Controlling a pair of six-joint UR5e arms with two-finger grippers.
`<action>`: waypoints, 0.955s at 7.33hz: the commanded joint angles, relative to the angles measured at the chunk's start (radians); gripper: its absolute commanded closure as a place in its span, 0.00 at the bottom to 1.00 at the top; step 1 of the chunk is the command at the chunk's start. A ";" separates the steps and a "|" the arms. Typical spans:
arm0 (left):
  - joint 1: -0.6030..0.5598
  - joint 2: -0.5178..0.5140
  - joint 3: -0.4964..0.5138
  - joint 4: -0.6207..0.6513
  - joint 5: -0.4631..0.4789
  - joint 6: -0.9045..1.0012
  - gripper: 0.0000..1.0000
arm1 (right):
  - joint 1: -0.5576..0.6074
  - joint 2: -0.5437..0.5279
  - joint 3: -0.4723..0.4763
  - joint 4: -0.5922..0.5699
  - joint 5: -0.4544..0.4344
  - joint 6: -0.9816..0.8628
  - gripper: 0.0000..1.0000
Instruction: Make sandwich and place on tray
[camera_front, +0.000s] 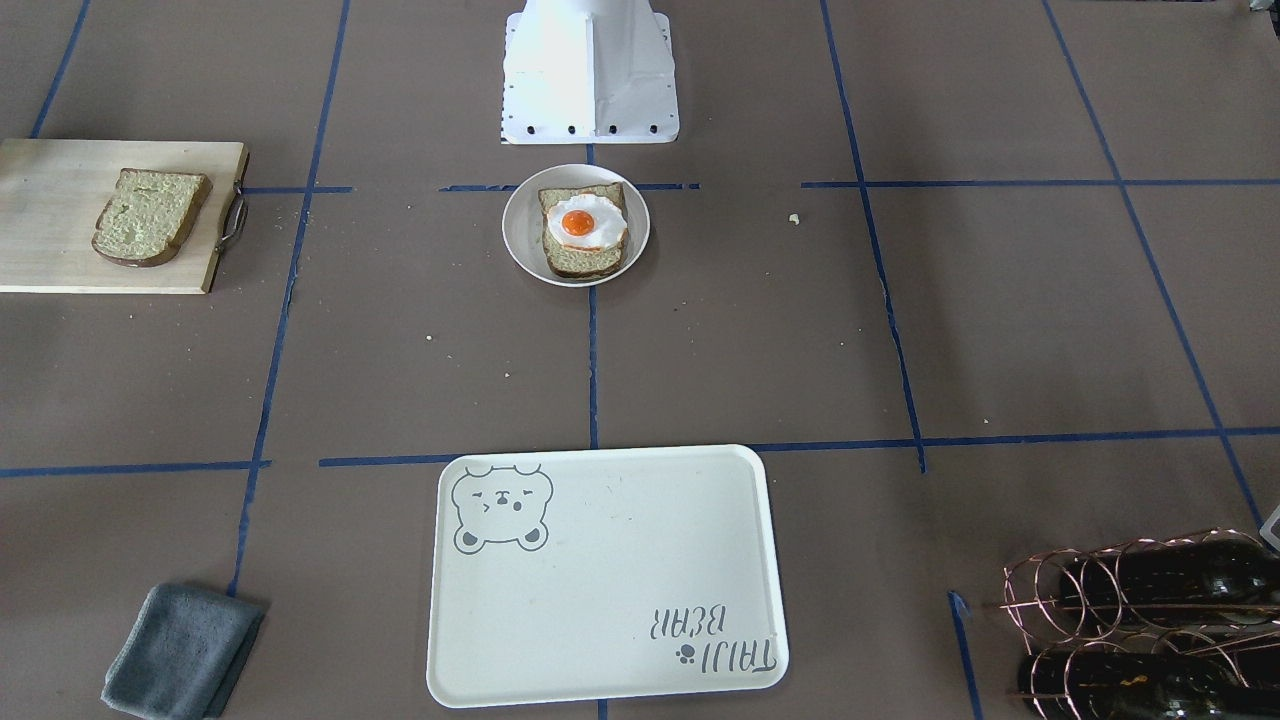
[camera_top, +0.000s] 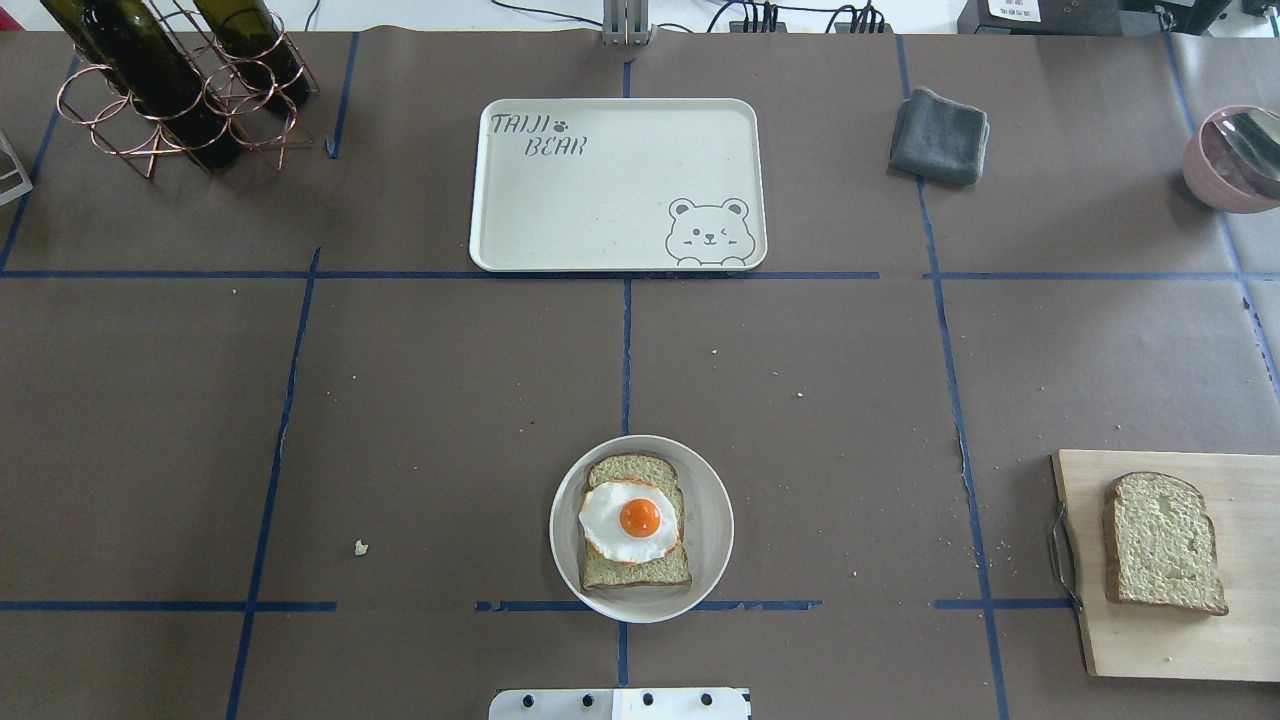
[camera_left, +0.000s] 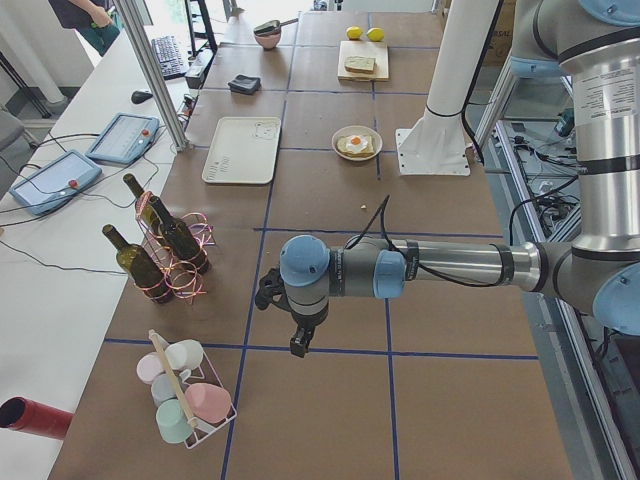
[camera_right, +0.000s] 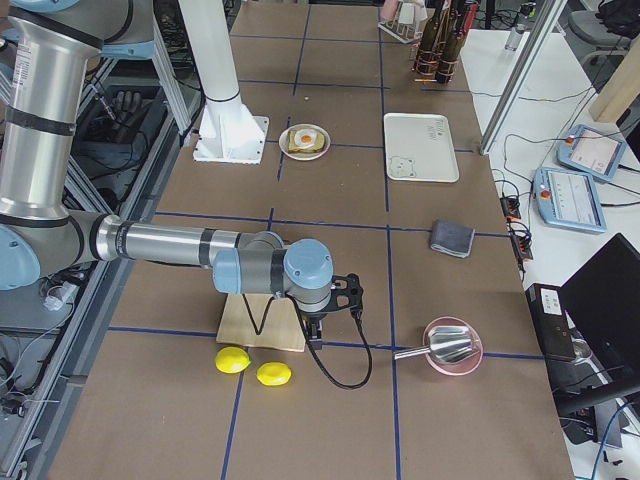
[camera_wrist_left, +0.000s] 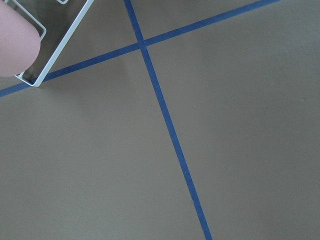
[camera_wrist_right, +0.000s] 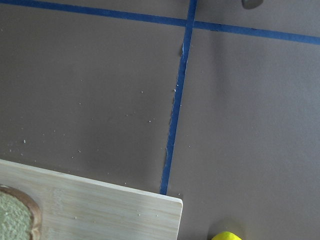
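Note:
One bread slice (camera_top: 630, 470) lies on a small round white plate (camera_top: 712, 520) near the robot base, with the fried egg (camera_top: 632, 520) on top of it. The second bread slice (camera_top: 1160, 545) lies on the wooden cutting board (camera_top: 1110, 640). The cream bear tray (camera_top: 600, 190) is bare at the table's far side. My left gripper (camera_left: 297, 345) hangs over the table far from these things. My right gripper (camera_right: 316, 330) hangs by the cutting board's outer edge. I cannot tell whether either is open or shut. The right wrist view shows a board corner (camera_wrist_right: 100, 210) and the bread's crust (camera_wrist_right: 15, 220).
A copper rack with wine bottles (camera_top: 180, 90) stands at the far left. A grey folded cloth (camera_top: 940, 135) and a pink bowl (camera_top: 1230, 160) are at the far right. Two lemons (camera_right: 255, 368) lie beside the cutting board. A wire rack of cups (camera_left: 185, 390) stands near my left gripper.

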 joint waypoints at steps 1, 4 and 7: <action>-0.001 0.000 -0.005 0.000 0.000 0.000 0.00 | -0.002 -0.046 0.018 0.247 0.017 0.047 0.00; -0.001 0.000 -0.004 0.000 0.000 -0.001 0.00 | -0.174 -0.144 0.017 0.577 0.016 0.519 0.01; -0.001 0.000 -0.005 0.000 0.000 -0.001 0.00 | -0.366 -0.192 -0.113 1.055 -0.048 0.922 0.08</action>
